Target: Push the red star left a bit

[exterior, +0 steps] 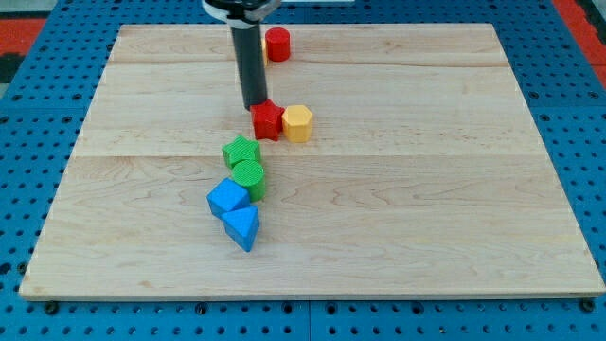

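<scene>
Contact should come from the view's right of the red star; my tip sits at its upper-left edge, touching or nearly so, which looks like the wrong side for a leftward push; I judge it must go round to the narrow seam where the yellow block adjoins the star, then nudge briefly; there are no jaws to open or close, only a rod; the star is glossy red, faceted, small, lying upper-centre on the tabletop.
</scene>
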